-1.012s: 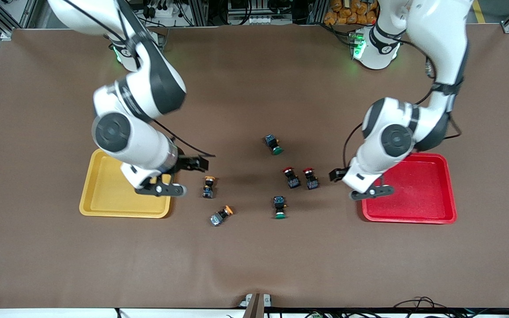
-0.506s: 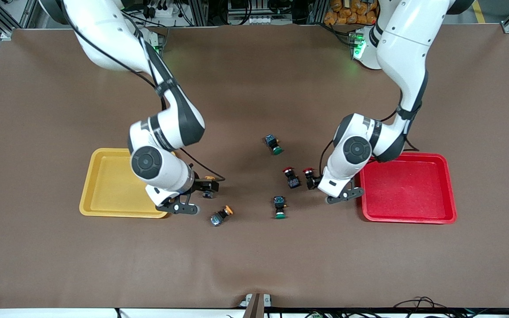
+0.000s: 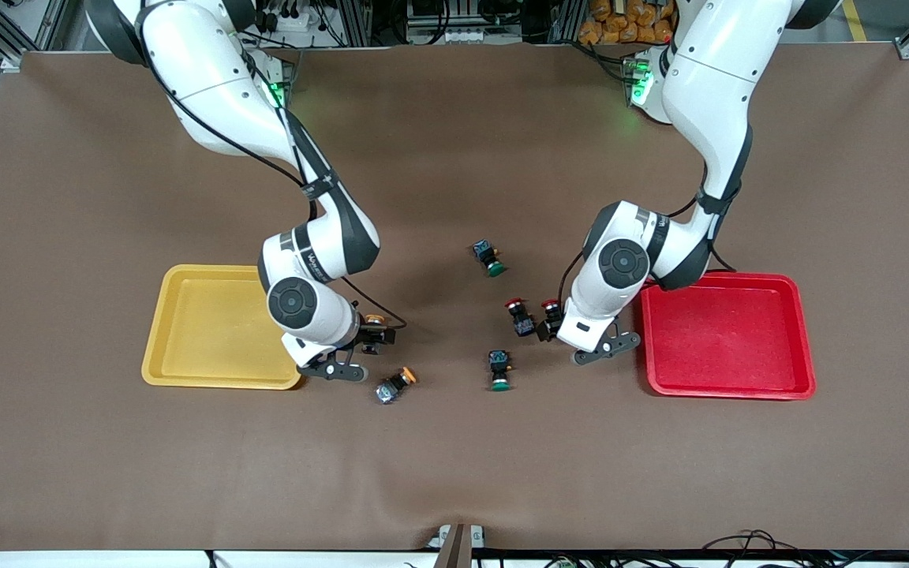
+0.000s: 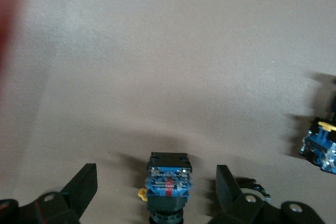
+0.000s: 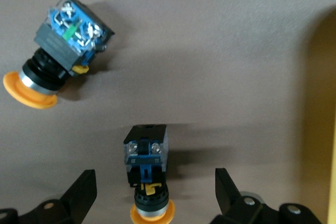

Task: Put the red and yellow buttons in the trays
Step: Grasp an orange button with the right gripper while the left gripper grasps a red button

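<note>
Open brown tabletop all along the camera-side strip, wide enough for any approach. Crowded middle: green-capped push-button switch and its green-capped twin flanking two red-capped blocky switches. Tight gap between these and red plastic tray. Near yellow plastic tray, two orange-capped switches, little bare cloth between them.

Matt brown cloth covers the table; both trays, yellow and red, look like smooth plastic.
</note>
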